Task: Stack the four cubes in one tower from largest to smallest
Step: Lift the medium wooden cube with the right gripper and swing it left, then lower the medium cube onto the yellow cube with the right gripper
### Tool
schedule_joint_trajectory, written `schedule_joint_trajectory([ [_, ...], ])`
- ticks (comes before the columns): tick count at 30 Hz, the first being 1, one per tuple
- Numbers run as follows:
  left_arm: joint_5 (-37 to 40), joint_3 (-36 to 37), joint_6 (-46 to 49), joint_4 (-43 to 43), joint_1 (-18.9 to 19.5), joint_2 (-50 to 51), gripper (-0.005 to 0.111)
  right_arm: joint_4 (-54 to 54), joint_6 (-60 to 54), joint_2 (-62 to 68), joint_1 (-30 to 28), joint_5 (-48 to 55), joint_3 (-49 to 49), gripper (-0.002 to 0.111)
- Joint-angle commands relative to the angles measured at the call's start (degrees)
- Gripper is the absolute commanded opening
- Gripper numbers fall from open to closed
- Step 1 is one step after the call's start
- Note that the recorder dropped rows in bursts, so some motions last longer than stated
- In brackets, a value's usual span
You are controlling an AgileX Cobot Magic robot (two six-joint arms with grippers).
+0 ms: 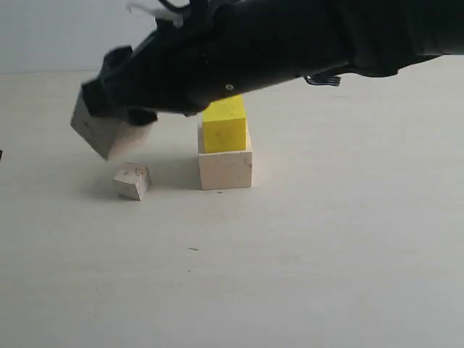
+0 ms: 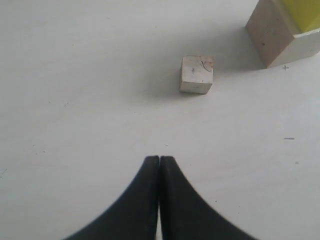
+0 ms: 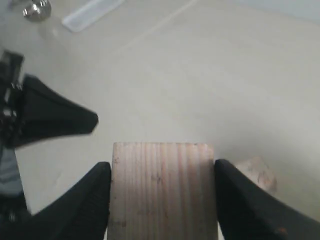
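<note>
The large pale wooden cube [image 1: 225, 168] stands on the table with the bright yellow cube [image 1: 224, 125] on top of it. My right gripper [image 1: 112, 119] reaches across to the left of that stack and is shut on the brownish wooden cube [image 1: 107, 134], held tilted in the air; the right wrist view shows its two black fingers pressed on both sides of the brownish wooden cube [image 3: 162, 190]. Below it the smallest pale wooden cube [image 1: 133, 180] lies on the table. My left gripper [image 2: 159, 160] is shut and empty, hovering short of the smallest cube [image 2: 196, 74].
The table top [image 1: 326, 275] is pale and wide. In the right wrist view the left arm's dark fingers [image 3: 55, 120] show to one side, and a clear strip [image 3: 92, 14] and a metal knob [image 3: 36, 9] lie at the far edge.
</note>
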Motion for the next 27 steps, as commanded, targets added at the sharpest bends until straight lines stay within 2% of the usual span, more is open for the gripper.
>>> schedule_joint_trajectory([
  [1, 0.4, 0.2, 1.0, -0.5, 0.2, -0.2, 0.003, -22.8, 20.9, 0.0, 0.0, 10.2, -0.2, 0.000],
  [6, 0.4, 0.2, 1.0, -0.5, 0.2, -0.2, 0.003, -47.6, 46.7, -0.1, 0.0, 21.4, -0.2, 0.000],
  [10, 0.4, 0.2, 1.0, -0.5, 0.2, -0.2, 0.003, -61.6, 62.4, -2.2, 0.0, 23.3, -0.4, 0.000],
  [17, -0.1, 0.2, 1.1, -0.5, 0.2, -0.2, 0.003, -68.8, 71.6, -3.9, 0.0, 22.6, -7.5, 0.000],
  [24, 0.0, 0.2, 1.1, -0.5, 0.2, -0.2, 0.003, -79.7, 78.0, 3.4, 0.0, 24.2, -16.6, 0.000],
  [27, 0.1, 0.2, 1.1, -0.5, 0.2, -0.2, 0.003, -86.2, 84.2, 6.8, 0.0, 25.4, -19.2, 0.000],
])
